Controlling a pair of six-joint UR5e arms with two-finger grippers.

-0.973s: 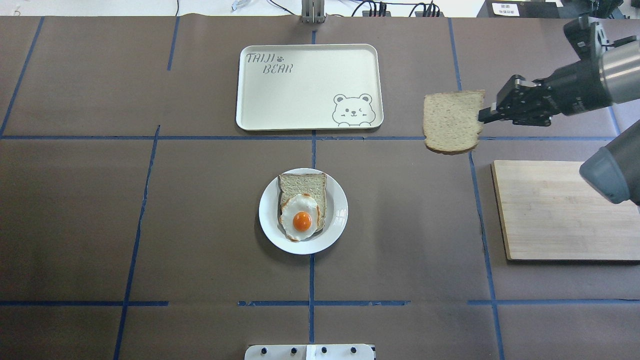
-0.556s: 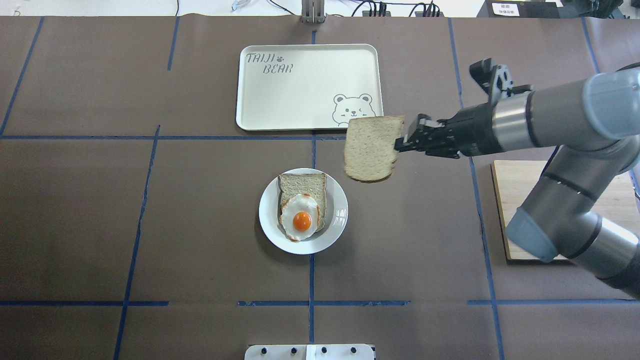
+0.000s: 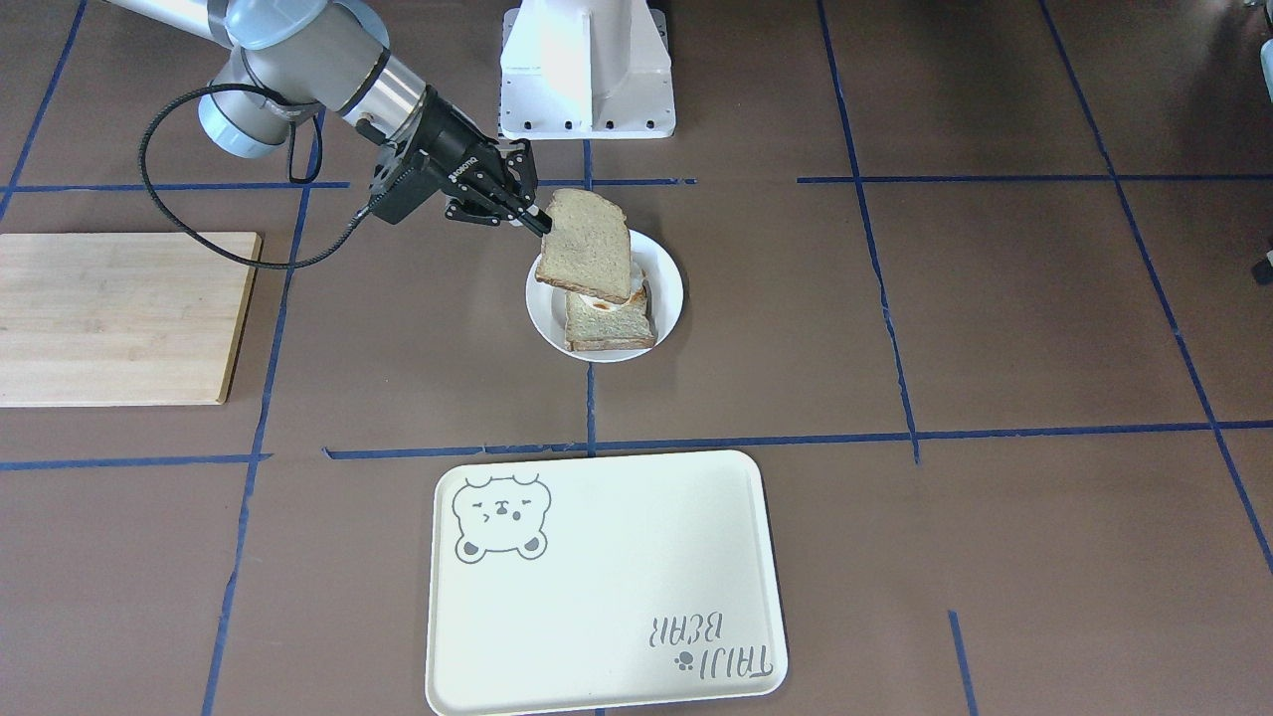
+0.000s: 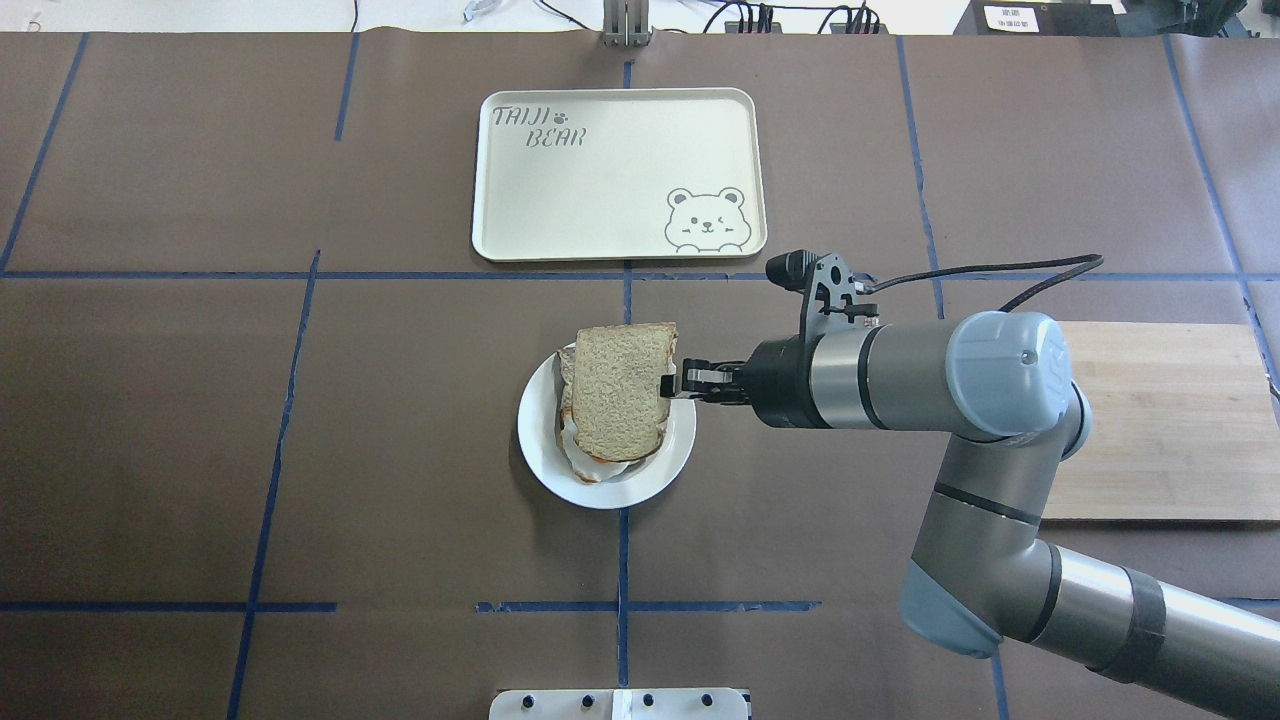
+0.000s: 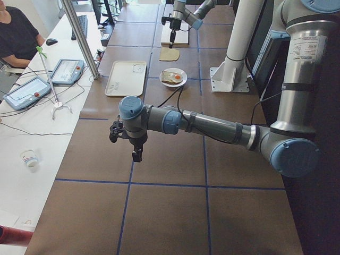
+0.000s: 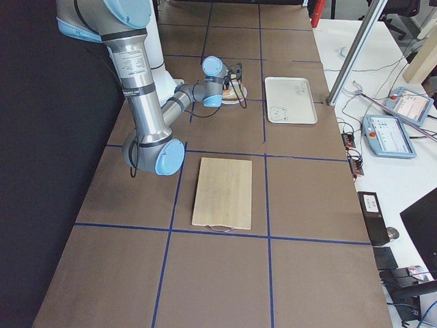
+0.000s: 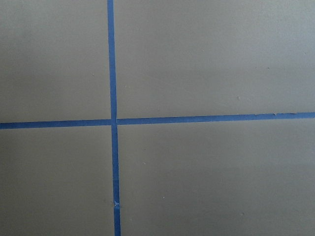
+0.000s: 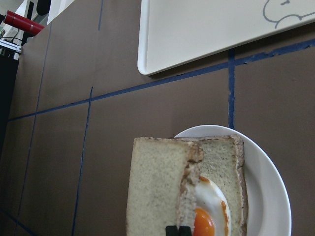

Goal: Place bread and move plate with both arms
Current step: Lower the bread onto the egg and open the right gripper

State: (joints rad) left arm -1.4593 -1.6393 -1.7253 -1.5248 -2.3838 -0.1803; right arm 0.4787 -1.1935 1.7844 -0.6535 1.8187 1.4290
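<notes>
Roughly, we put the task at partway through step 1 of 2. The bread (image 4: 622, 390) hangs over the plate (image 4: 645, 482), tilted, with its 3 o'clock edge raised and its far end dipping toward the egg-topped slice (image 3: 609, 328) beneath. We cannot tell whether that low end already touches the egg. The right gripper (image 4: 672, 385) is closed on the bread's 3 o'clock edge, its 2 fingers pinching the crust, so the slice is carried and not yet let go.

The plate sits near the middle of the surface (image 4: 400, 450), apart from the tray (image 4: 500, 180), which lies at 12 o'clock from it in the overhead view. The wooden board (image 4: 1160, 420) lies well off at 3 o'clock.

What is left, as we judge it: lower the bread flat onto the egg, release it, then move the plate with both arms. That second step has not begun. The left gripper (image 5: 137, 155) shows only in the side view, hovering over bare surface far from the plate, and it is open. Its wrist camera sees nothing but crossing blue tape lines (image 7: 112, 122).
</notes>
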